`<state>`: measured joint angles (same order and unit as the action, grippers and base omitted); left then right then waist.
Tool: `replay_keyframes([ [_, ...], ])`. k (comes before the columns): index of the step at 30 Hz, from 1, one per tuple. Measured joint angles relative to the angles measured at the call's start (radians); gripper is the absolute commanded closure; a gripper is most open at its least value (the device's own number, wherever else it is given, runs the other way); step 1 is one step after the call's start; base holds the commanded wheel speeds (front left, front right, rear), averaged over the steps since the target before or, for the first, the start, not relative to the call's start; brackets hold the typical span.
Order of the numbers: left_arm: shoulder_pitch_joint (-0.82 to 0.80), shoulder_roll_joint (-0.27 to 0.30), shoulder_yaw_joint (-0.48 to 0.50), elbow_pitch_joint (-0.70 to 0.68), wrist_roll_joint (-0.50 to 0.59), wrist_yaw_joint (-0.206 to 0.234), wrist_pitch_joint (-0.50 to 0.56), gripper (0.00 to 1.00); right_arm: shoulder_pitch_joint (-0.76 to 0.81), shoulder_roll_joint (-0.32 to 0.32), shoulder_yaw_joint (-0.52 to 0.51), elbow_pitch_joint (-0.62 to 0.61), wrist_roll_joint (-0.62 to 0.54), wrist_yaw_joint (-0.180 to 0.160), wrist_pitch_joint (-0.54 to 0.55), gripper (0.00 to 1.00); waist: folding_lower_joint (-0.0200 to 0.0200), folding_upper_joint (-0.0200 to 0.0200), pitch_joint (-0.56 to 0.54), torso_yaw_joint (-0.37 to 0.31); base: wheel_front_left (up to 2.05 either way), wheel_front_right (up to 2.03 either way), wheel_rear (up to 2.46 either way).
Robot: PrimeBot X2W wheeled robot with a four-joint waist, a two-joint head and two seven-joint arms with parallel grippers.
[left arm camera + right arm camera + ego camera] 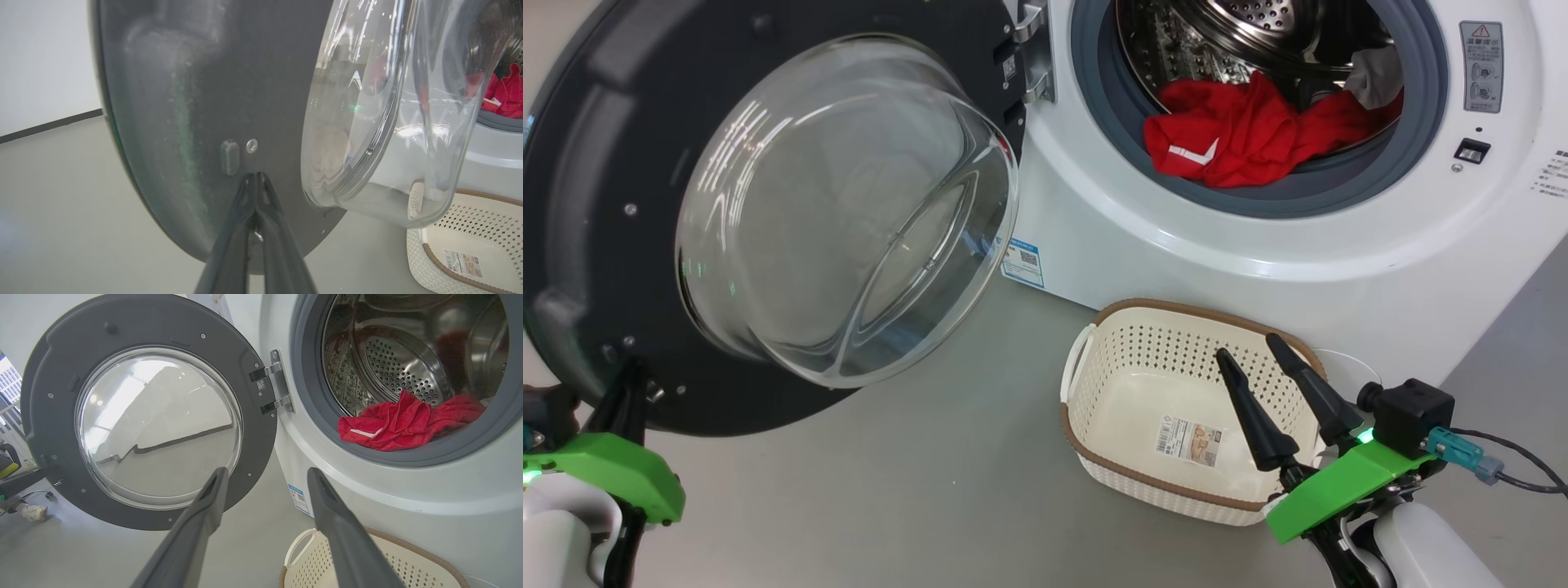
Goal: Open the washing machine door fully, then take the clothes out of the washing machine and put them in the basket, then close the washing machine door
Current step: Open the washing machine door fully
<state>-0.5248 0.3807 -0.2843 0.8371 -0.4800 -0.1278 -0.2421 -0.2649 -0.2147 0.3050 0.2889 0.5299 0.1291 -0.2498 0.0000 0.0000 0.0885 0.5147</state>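
A grey floor [915,490] is spreading under everything, with a pale wall [41,61] rising behind it. The clothes [1241,139], red with a white stripe, are lying in the washing machine [1176,253] at the drum's 6 o'clock, spilling onto the grey rubber ring [1094,90]. The washing machine door [588,204] is standing swung wide on its hinge [1033,49], at 9 o'clock from the opening, its glass bowl bulging outward. The basket [1143,490] is sitting on the floor at 6 o'clock below the opening, just beside the machine's front, a paper label [1191,441] showing on its bottom. The left end effector [627,384] is pressing its fingers [245,196] together, tips at the door's dark inner face near its 7 o'clock edge. The right end effector [1248,346] is hovering over the basket's 3 o'clock side, fingers spread apart and gripping nothing
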Motion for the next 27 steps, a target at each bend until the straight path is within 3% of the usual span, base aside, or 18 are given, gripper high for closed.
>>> replay_keyframes([
  [12, 0.004, 0.003, -0.015, -0.034, -0.024, 0.000, -0.006, 1.00, 0.002, 0.007, 0.002, 0.002, 0.001, 0.000, 0.000, 0.00, 0.0001, 0.0000, -0.012, -0.009, 0.00, 0.00, 0.00],
  [22, 0.097, 0.006, 0.003, -0.161, -0.042, 0.003, -0.007, 1.00, 0.003, 0.013, 0.000, 0.002, 0.001, 0.000, 0.000, 0.00, 0.0000, 0.0000, -0.012, -0.024, 0.00, 0.00, 0.00],
  [27, 0.155, -0.001, 0.024, -0.246, -0.043, 0.028, -0.007, 1.00, 0.003, 0.012, 0.000, 0.001, 0.001, 0.000, 0.000, 0.00, 0.0000, 0.0000, -0.011, -0.041, 0.00, 0.00, 0.00],
])
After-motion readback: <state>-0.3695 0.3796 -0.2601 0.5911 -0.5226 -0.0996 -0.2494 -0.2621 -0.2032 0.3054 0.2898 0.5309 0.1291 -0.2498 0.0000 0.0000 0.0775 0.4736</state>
